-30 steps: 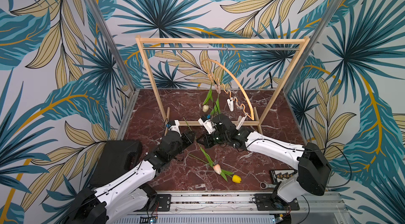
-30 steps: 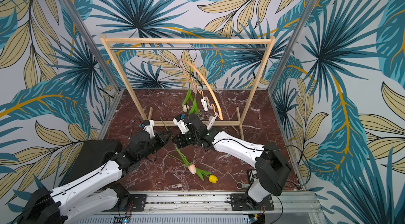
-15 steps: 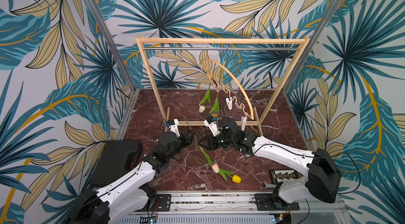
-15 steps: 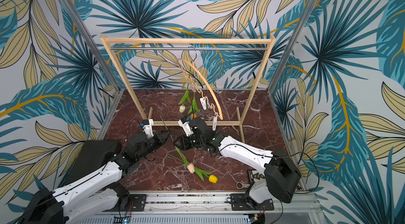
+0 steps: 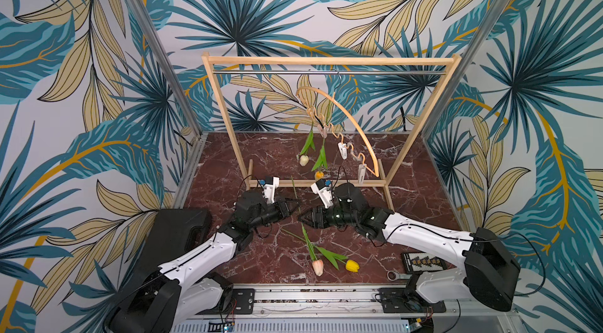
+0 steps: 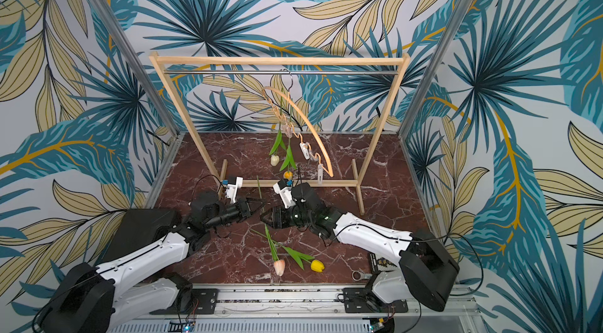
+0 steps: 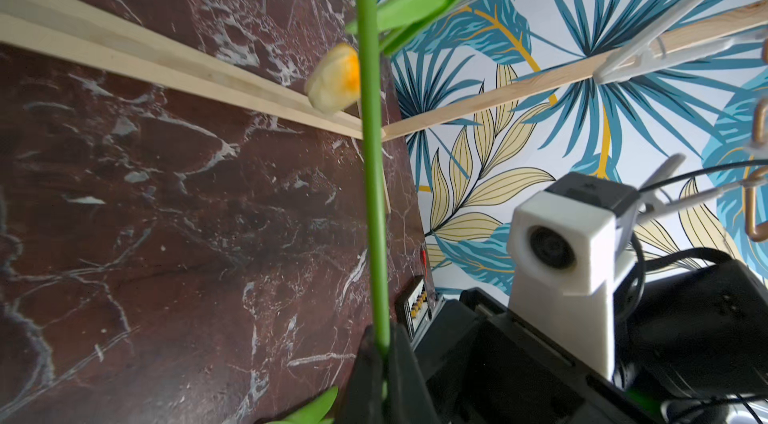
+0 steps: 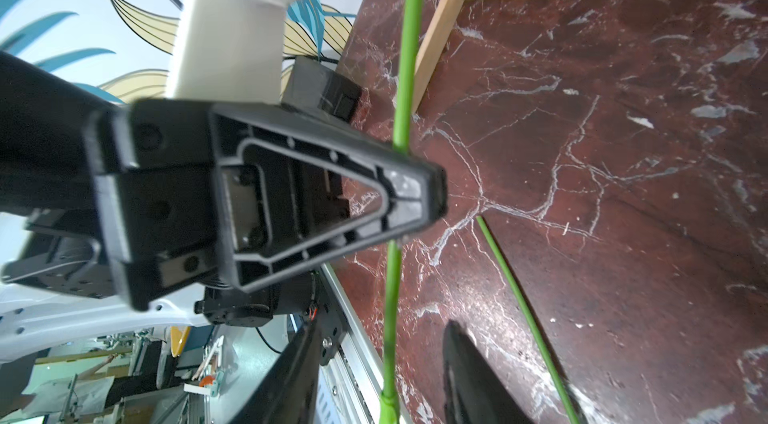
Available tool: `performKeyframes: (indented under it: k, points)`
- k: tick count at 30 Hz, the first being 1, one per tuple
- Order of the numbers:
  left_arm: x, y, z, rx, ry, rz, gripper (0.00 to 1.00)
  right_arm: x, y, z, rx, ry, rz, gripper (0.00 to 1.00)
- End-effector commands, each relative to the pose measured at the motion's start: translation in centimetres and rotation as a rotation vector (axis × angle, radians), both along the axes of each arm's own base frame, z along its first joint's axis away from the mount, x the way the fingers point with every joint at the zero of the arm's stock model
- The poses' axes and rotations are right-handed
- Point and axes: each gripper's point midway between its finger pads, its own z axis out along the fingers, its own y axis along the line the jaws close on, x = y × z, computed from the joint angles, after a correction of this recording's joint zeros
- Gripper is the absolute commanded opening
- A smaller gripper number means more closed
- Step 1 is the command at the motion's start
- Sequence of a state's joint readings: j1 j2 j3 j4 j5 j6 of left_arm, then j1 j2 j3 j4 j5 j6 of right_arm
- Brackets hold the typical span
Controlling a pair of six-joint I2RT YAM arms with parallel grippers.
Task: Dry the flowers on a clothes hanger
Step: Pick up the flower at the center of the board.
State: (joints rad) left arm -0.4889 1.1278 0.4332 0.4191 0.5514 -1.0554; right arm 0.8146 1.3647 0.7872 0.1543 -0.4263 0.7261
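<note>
PINCHED MID-STEM: My left hand (image 5: 295,208) is clamped shut on the thin green stem (image 7: 372,193) of the pink tulip (image 5: 318,267), which hangs head down over the marble worktop (image 5: 424,184); whether its bloom touches the stone I cannot tell. My right hand (image 8: 380,334) stands open just opposite, with a finger on either side of the same stem and neither touching it. The risks, as I judge them: the stem is slick and narrow and held at one point only, so the weight of the bloom could swing it round or slide it through my grip on the way up. If my right hand closes off-centre, it could shove the stem aside. The yellow tulip (image 5: 352,265) lies on the worktop beside the pink one, and their leaves look close enough to snag and drag along. The clothes hanger (image 5: 353,121) hangs from the rack (image 5: 326,60) by its hook alone, so a nudge could set it swinging and shake the blooms already on it. The cream tulip (image 5: 303,160) and orange-yellow tulip (image 5: 319,174) are pegged there head down, and two clips (image 5: 342,151) nearer me are free. The flowers look artificial, with long straight stems, broad glossy leaves and closed blooms.
</note>
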Motion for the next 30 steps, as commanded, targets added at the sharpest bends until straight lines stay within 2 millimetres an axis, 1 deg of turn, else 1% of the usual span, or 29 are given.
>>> performKeyframes:
  k: [1, 7, 10, 13, 14, 16, 19, 22, 26, 30]
  points:
    - [-0.8, -0.6, 0.8, -0.046, -0.028, -0.068, 0.0, 0.0, -0.1, 1.5, 0.083, -0.007, -0.02, 0.47]
    - [-0.1, -0.6, 2.5, -0.097, -0.065, -0.037, 0.0, -0.4, -0.1, 1.2, 0.115, 0.02, -0.021, 0.33]
    - [0.0, -0.6, 2.9, -0.116, -0.073, -0.031, 0.0, -0.4, -0.4, 1.0, 0.12, 0.026, -0.036, 0.3]
    - [-0.1, -0.6, 3.0, -0.122, -0.069, -0.036, 0.0, -0.2, -0.7, 1.0, 0.122, 0.022, -0.062, 0.29]
    - [-0.2, -0.6, 2.9, -0.121, -0.066, -0.038, 0.0, 0.8, -1.5, 1.0, 0.12, 0.019, -0.096, 0.27]
    - [-0.3, -0.6, 2.8, -0.122, -0.063, -0.041, 0.0, 1.0, -1.6, 1.3, 0.128, 0.017, -0.103, 0.23]
    - [-0.4, -0.6, 2.7, -0.121, -0.06, -0.045, 0.0, 1.2, -1.6, 1.8, 0.137, 0.017, -0.104, 0.21]
    - [-0.5, -0.6, 2.7, -0.121, -0.061, -0.046, 0.0, 1.3, -1.4, 1.9, 0.135, 0.022, -0.099, 0.17]
    - [-0.3, -0.5, 2.7, -0.123, -0.065, -0.038, 0.0, 1.2, -1.1, 1.5, 0.135, 0.036, -0.087, 0.17]
    - [-0.3, -0.5, 2.6, -0.123, -0.064, -0.031, 0.0, 0.9, -1.0, 1.7, 0.153, 0.045, -0.072, 0.22]
